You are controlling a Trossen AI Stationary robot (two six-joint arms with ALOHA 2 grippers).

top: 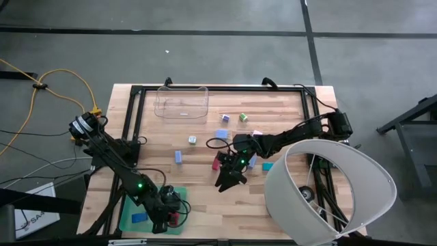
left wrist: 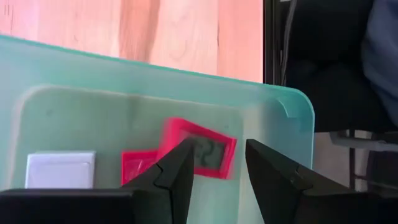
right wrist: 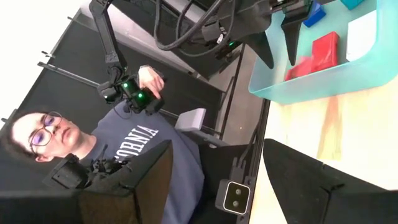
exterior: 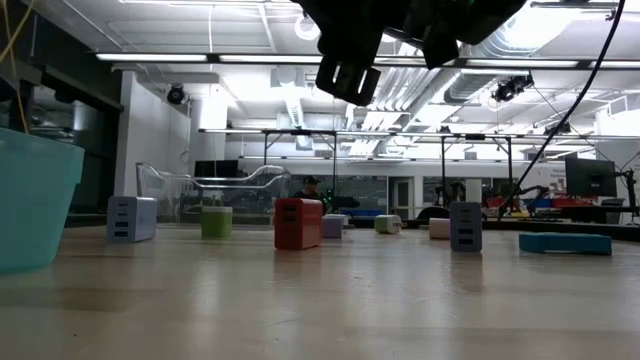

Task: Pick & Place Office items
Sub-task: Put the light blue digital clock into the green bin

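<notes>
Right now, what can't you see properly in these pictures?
- High view: the left pincer covers part of the green tray, hiding what lies under it.
- Left wrist view: the pink piece is blurred; its dark finger covers one edge.
- Low view: the clear bin stands far back; its contents cannot be told.
- High view: a white lampshade hides the table corner.

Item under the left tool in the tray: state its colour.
Pink-red item, with a grey middle; clearest in the left wrist view.

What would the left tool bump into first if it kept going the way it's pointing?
Most likely the pink piece lying in the green tray, right ahead of the left tool, whose fingers are apart. Depth is hard to judge, but nothing else shows between them.
</notes>
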